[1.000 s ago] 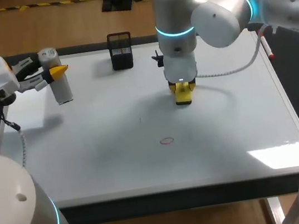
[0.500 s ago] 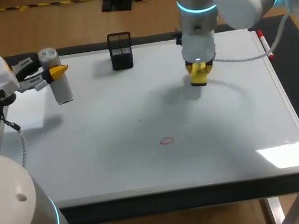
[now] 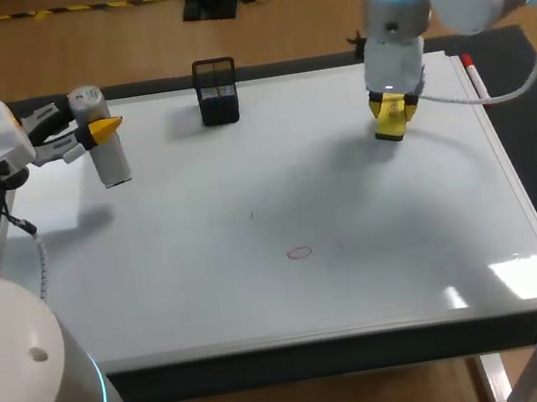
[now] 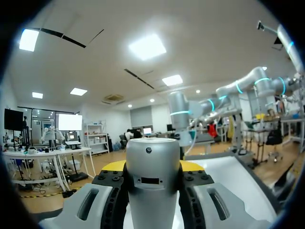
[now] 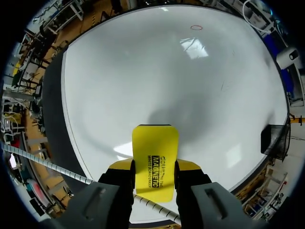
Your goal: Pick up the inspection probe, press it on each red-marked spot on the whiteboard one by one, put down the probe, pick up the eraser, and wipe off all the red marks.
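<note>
One flat yellow eraser (image 3: pixel 391 124) was squeezed from both sides between the two fingers of the right gripper (image 3: pixel 389 110), over the far right part of the big white whiteboard (image 3: pixel 264 303). One silver round metal probe (image 3: pixel 113 159) stood about upright, pinched the same way in the left gripper (image 3: pixel 96 132), over the board's far left corner. Only one small red ring mark (image 3: pixel 299 252) showed, near the middle, well apart from both tools. One black wire basket (image 3: pixel 217 92) sat at the far edge. One red pen (image 3: pixel 476 81) lay along the right edge. Only the right wrist view showed black print on the eraser (image 5: pixel 155 162). Only the left wrist view showed a small slot in the probe (image 4: pixel 152 186).
</note>
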Robot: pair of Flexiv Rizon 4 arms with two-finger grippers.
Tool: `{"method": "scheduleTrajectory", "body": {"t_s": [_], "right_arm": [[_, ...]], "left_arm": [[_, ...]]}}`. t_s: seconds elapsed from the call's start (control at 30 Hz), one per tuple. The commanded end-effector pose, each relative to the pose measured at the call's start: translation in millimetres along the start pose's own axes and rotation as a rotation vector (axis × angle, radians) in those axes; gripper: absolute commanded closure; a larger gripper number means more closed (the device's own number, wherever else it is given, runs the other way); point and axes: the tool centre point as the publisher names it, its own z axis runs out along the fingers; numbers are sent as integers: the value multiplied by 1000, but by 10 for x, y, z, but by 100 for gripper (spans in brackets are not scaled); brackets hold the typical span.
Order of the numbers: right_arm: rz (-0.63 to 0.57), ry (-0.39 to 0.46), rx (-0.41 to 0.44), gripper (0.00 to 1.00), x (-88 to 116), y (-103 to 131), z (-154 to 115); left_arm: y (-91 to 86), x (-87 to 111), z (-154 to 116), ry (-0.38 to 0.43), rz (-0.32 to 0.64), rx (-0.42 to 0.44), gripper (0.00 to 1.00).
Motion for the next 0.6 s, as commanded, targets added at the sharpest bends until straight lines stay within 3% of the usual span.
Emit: {"method": "scheduleTrajectory", "body": {"t_s": [0.03,0.6], "right_arm": [[8,12,-6,100,55,-81,13],[22,22,0,100,72,-90,8]], "left_arm": [[-8,3,0,-1,1,0,100],[-8,3,0,-1,1,0,100]]}}
